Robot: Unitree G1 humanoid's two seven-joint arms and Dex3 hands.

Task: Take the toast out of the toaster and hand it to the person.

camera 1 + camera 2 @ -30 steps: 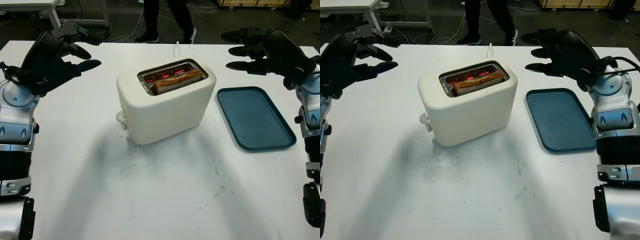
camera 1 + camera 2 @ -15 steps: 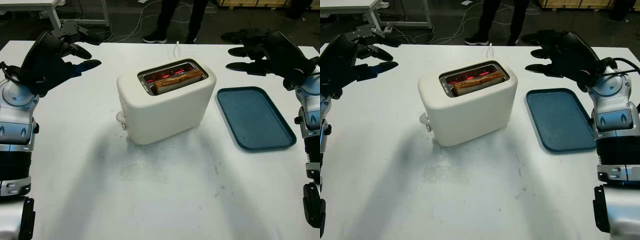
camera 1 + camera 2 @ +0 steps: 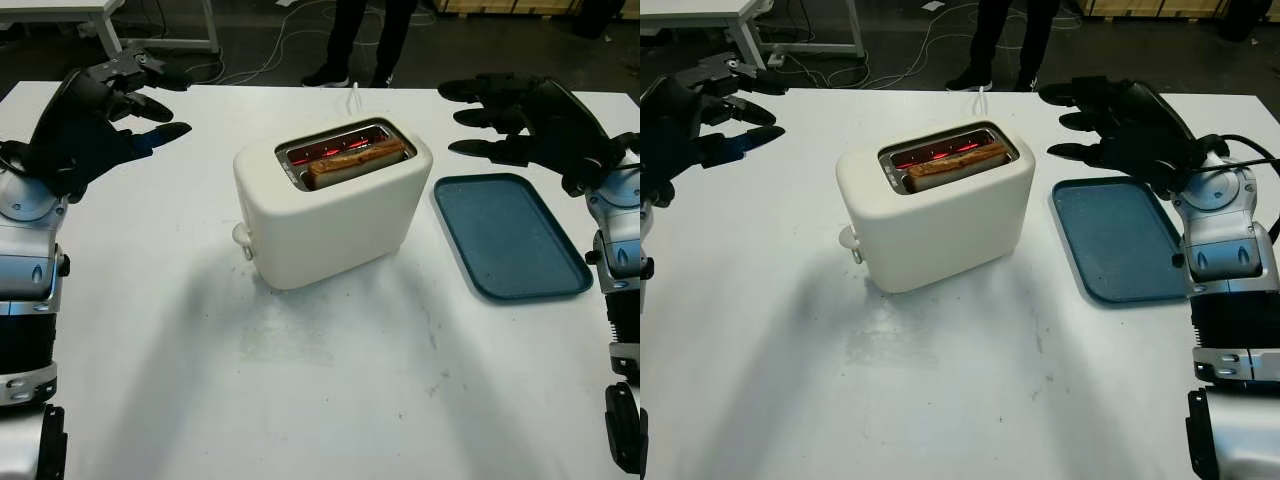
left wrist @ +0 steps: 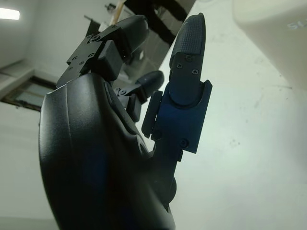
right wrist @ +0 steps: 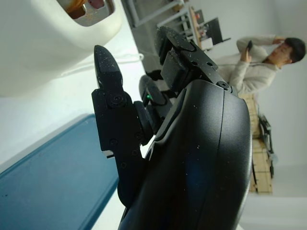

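Browned toast slice (image 3: 345, 163) sits in cream plastic toaster (image 3: 330, 210), centre of white table (image 3: 330, 390). Left robot hand (image 3: 100, 120) far left, right robot hand (image 3: 525, 125) far right; both empty, holding nothing.

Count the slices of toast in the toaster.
1. The toast stands in the near slot of the toaster; the far slot shows glowing red elements and no slice, though its depths are hidden.

toast (image 3: 355, 160) in toaster (image 3: 330, 205), tray (image 3: 508, 236) right
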